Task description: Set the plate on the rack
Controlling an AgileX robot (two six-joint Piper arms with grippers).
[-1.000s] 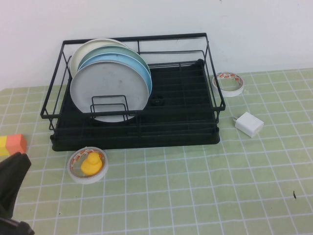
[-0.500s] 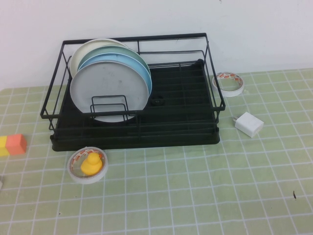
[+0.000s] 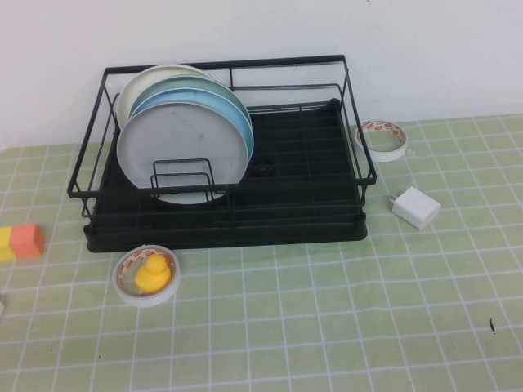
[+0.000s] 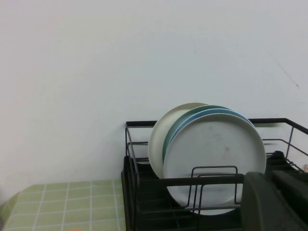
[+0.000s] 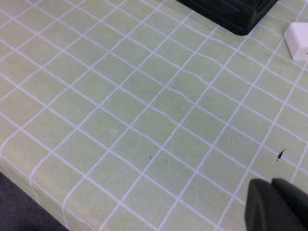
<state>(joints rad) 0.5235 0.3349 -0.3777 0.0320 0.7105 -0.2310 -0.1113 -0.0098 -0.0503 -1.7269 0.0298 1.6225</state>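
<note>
The plate [image 3: 185,153] is stood upright in the rack [image 3: 294,196], frontmost; the left gripper [image 4: 276,202] and right gripper [image 5: 276,204] are held off it, fingers closed, empty

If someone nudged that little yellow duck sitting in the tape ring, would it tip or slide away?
The duck looks small and hollow, so probably light and easily tipped. The tape ring surrounds it, so it would likely bump the ring rather than slide far. Its rounded body may roll once over.

wall [image 3: 245,33]: plain white (even light) | table [image 3: 327,327]: pale green cloth, white grid lines
</note>
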